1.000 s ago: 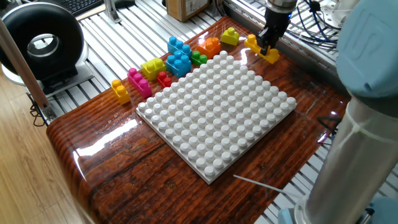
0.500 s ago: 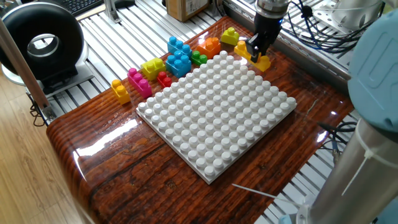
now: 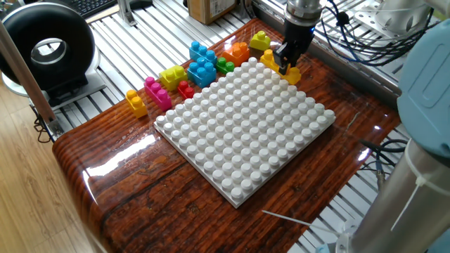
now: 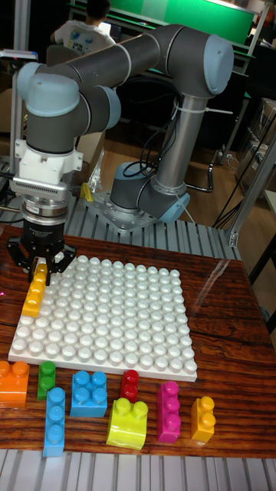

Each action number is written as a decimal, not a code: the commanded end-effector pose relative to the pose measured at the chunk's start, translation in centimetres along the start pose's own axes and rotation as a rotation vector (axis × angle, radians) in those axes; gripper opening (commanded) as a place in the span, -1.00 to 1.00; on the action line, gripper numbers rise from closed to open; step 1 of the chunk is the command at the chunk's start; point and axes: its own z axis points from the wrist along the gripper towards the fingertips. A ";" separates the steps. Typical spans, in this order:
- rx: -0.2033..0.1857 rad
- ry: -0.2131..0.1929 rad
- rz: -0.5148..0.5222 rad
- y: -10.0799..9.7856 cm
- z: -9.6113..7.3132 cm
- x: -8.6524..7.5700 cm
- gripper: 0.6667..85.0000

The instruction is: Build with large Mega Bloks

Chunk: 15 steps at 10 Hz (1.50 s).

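A long yellow-orange block (image 4: 34,295) is seen clamped between the fingers of the end effector (image 4: 41,272), which is closed on the block's middle. The block is held level, in the air above the edge of the white studded baseplate (image 4: 107,322), near one corner. In the fixed view the same block (image 3: 280,67) is found above the far corner of the baseplate (image 3: 246,126), under the end effector (image 3: 287,62).

The other blocks are laid on the wooden tabletop (image 3: 140,183) along one side of the baseplate, apart from it. In the tall fixed view, from left to right, are noted: an orange block (image 4: 13,381), a green block (image 4: 47,379), a long blue block (image 4: 54,420), a larger blue block (image 4: 90,393), a red block (image 4: 129,385), a lime yellow block (image 4: 127,423), a pink block (image 4: 168,411) and a small yellow-orange block (image 4: 202,418). A further lime yellow block (image 3: 259,41) is seen in the fixed view near the far tabletop edge, just beside the orange one.
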 end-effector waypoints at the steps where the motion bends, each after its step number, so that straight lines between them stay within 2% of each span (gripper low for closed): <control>1: -0.021 -0.005 -0.027 1.1 0.5 0.1 -0.99; 11: -0.026 -0.018 -0.024 1.6 2.9 -0.9 -0.99; 15: -0.027 -0.020 -0.021 1.7 3.2 -0.8 -0.99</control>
